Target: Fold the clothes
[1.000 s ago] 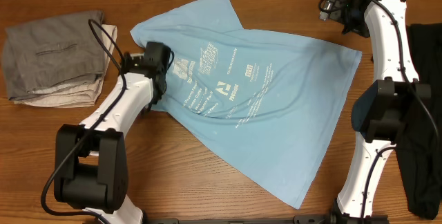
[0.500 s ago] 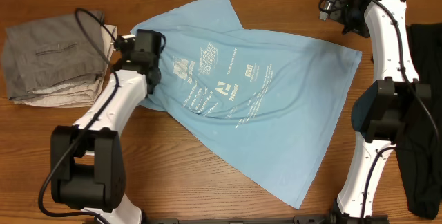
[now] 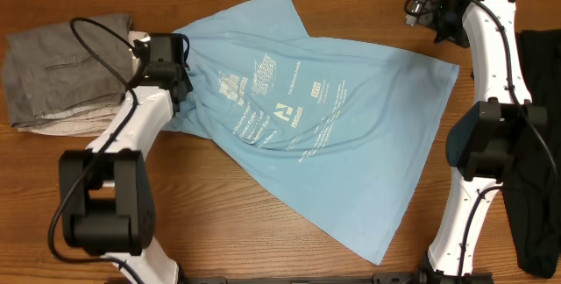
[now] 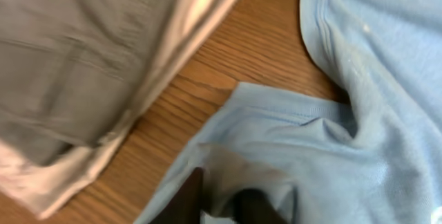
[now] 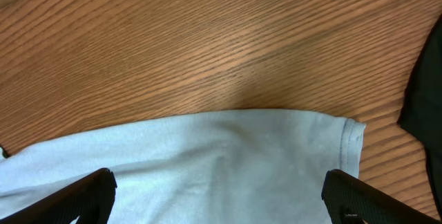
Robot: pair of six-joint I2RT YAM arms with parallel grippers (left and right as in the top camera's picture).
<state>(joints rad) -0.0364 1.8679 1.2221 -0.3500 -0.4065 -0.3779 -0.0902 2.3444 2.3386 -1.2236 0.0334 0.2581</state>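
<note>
The clothes, a light blue T-shirt [image 3: 351, 144], lie spread slantwise on the wooden table with white printed text facing up. My left gripper [image 3: 166, 60] is at the shirt's left sleeve, next to the grey pile. In the left wrist view its two dark fingers stand close together [image 4: 221, 196] with a raised fold of the blue sleeve [image 4: 290, 134] pinched between them. My right gripper [image 3: 429, 8] hangs wide open above the shirt's far right corner. The right wrist view shows the hem [image 5: 207, 155] spanning between its fingers [image 5: 221, 189], with nothing gripped.
A folded grey garment [image 3: 66, 74] lies at the table's far left, right beside the sleeve [image 4: 76, 58]. A black garment [image 3: 539, 144] lies along the right edge [image 5: 425, 79]. Bare wood shows in front of the shirt.
My left gripper has moved away, drawing the sleeve with it. The right arm has not moved.
</note>
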